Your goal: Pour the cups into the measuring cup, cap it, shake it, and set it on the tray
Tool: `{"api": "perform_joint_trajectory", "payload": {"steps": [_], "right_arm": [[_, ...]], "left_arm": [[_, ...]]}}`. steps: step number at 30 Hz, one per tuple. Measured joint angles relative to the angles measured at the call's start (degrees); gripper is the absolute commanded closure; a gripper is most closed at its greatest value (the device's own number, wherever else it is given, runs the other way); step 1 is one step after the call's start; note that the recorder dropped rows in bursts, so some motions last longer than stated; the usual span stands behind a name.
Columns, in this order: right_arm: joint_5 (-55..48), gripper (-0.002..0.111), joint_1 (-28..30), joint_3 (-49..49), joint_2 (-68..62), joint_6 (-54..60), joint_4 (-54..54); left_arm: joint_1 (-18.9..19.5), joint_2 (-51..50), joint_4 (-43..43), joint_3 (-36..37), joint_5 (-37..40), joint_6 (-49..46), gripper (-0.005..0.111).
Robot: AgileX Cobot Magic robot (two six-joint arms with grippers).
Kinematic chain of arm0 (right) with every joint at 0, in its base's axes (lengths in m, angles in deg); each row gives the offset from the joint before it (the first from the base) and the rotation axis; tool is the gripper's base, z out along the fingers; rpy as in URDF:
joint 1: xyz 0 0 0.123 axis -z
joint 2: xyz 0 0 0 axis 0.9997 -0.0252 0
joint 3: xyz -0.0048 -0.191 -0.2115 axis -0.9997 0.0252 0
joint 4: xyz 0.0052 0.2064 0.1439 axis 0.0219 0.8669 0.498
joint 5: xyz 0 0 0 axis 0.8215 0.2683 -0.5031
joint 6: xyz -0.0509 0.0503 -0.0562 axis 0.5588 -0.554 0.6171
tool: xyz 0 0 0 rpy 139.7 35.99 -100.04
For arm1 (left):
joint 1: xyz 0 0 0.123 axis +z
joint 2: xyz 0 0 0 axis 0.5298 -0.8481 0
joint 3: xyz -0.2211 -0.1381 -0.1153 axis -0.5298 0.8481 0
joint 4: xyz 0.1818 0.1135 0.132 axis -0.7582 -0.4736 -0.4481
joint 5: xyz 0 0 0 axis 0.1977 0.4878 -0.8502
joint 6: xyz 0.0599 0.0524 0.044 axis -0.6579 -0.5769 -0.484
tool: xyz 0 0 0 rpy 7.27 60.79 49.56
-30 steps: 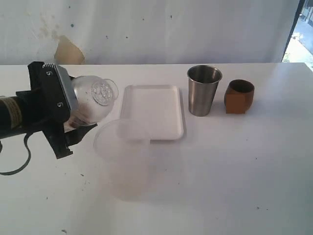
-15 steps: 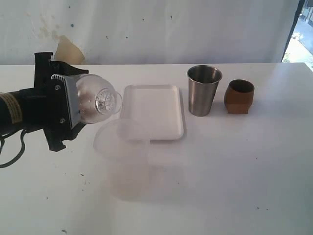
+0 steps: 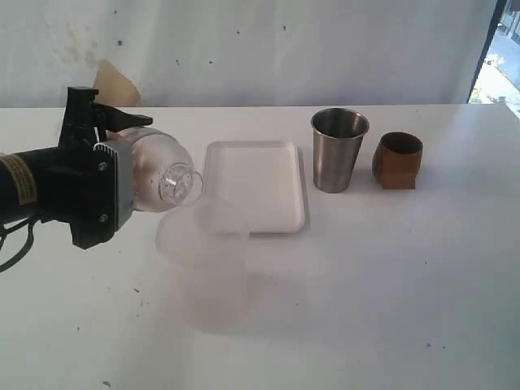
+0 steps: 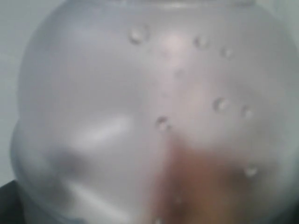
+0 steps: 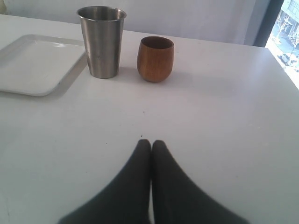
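Note:
My left gripper (image 3: 122, 175) is shut on the capped measuring cup, a clear rounded vessel tipped on its side with its small round knob pointing right. The measuring cup hangs just above and left of a pale translucent shape in front of the tray (image 3: 253, 185). The measuring cup fills the left wrist view, droplets on its wall. The steel cup (image 3: 339, 150) and the brown cup (image 3: 397, 160) stand upright right of the tray. My right gripper (image 5: 150, 142) is shut and empty over bare table, short of both cups (image 5: 102, 41).
The white tray (image 5: 32, 65) holds nothing. A white wall runs behind the table's far edge. A tan patch (image 3: 114, 85) shows on that wall behind my left arm.
My left gripper has rolled with the capped measuring cup in it, and its knobbed end now tips further down. The cups, the tray and the right gripper have not moved.

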Motion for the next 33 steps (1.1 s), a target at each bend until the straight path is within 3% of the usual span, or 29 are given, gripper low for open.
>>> {"api": "perform_joint_trajectory", "payload": {"steps": [15, 33], "right_arm": [[0.00, 0.108, 0.00, 0.00, 0.00, 0.00, 0.00], [0.00, 0.108, 0.00, 0.00, 0.00, 0.00, 0.00]], "left_arm": [[0.00, 0.00, 7.41, 0.00, -0.21, -19.68, 0.107], [0.00, 0.00, 7.49, 0.00, -0.21, -30.18, 0.107]]}}
